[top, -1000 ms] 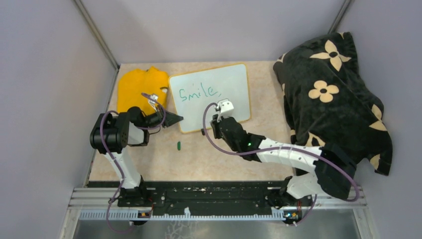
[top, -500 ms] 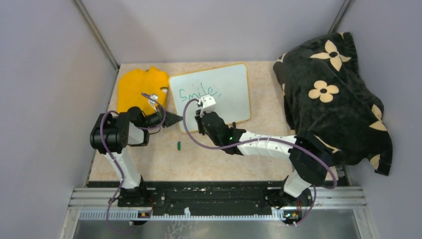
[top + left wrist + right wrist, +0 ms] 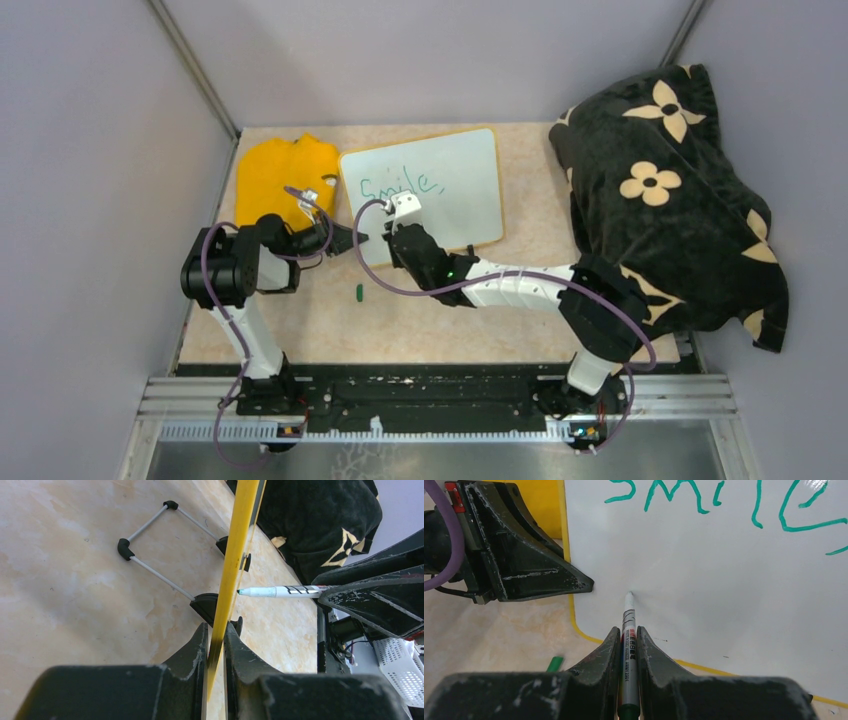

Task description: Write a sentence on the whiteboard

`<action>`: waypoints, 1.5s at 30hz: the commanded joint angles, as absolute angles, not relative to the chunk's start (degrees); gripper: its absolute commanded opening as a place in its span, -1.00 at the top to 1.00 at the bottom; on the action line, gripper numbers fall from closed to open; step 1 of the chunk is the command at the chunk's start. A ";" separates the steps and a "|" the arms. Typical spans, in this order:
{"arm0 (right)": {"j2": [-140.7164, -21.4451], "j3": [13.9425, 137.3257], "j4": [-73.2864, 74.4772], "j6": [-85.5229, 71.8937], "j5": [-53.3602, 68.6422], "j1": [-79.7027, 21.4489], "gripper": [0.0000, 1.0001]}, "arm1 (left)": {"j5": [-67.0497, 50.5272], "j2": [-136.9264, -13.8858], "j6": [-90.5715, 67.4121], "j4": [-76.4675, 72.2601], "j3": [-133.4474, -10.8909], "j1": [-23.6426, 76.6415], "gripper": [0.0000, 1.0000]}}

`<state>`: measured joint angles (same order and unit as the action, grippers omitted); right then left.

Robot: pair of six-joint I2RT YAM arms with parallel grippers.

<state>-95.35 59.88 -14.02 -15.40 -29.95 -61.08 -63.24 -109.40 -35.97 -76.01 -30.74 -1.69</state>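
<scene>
Fingers of the left gripper are clamped on the thin yellowish edge of the whiteboard, close to its near-left corner, so that the frame is pinched between both pads. The right gripper is closed around a white marker, which is held along the fingers with its tip pointed to the far side. The tip is placed at the white surface in the near-left part of the board, below the letter S; in the left wrist view contact seems to be made. Of the sentence only the green word "Smile," is written, in the far-left part, running left to right along the long axis of the board. The board is stood at the far middle of the table, raised on black clip feet and a wire stand. Its left edge is just beside a yellow cloth. To the right a strip of bare table is left before a dark flowered blanket. On the near side open table is found, with a small green cap lying near the left gripper.
</scene>
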 commanded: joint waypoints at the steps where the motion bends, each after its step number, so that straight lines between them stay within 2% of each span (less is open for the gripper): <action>1: -96.26 63.84 -14.49 -14.47 -32.19 -61.79 1.00 | -60.91 -110.67 -34.63 -74.02 -31.46 -1.75 1.00; 25: -98.81 65.44 -10.97 -14.98 -27.42 -61.79 1.00 | -60.91 -110.65 -34.57 -73.85 -31.46 -1.62 1.00; 45: -94.81 59.54 -8.11 -16.87 -32.59 -61.00 1.00 | -60.91 -110.65 -34.58 -73.61 -31.54 -1.65 1.00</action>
<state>-97.43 60.38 -8.51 -16.60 -29.36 -61.49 -62.87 -109.40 -35.48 -75.02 -31.00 -1.69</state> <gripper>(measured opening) 0.128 0.177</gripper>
